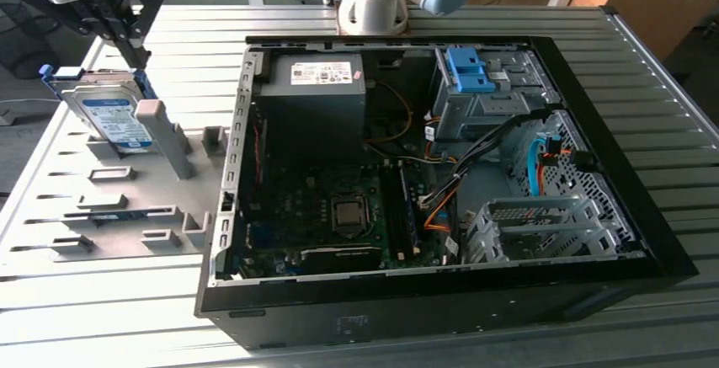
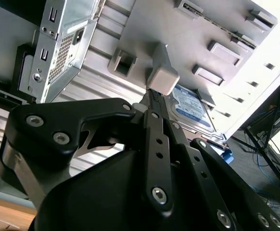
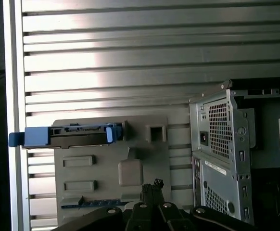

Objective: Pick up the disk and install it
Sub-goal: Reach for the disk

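The disk point(image 1: 109, 117), silver with a white-and-blue label and a bright blue carrier, stands on edge in a slot of the grey holder plate point(image 1: 124, 216) at the exterior view's left. It appears edge-on in the first wrist view point(image 3: 68, 136) and label side up in the second wrist view point(image 2: 190, 107). My gripper point(image 1: 137, 52) hangs just above the disk's upper edge, close to a grey post point(image 1: 157, 128). Its black fingers point(image 3: 152, 186) are pressed together with nothing between them. In the second wrist view the gripper point(image 2: 154, 98) points at the grey post point(image 2: 163, 79), beside the disk.
An open black computer case point(image 1: 629, 216) lies on the slatted metal table point(image 1: 663, 73), right of the holder plate. Inside are a power supply point(image 1: 320, 77), a motherboard, cables and a metal drive bay with a fixed blue bracket point(image 1: 466, 69). The arm's base point(image 1: 376, 2) stands behind the case.
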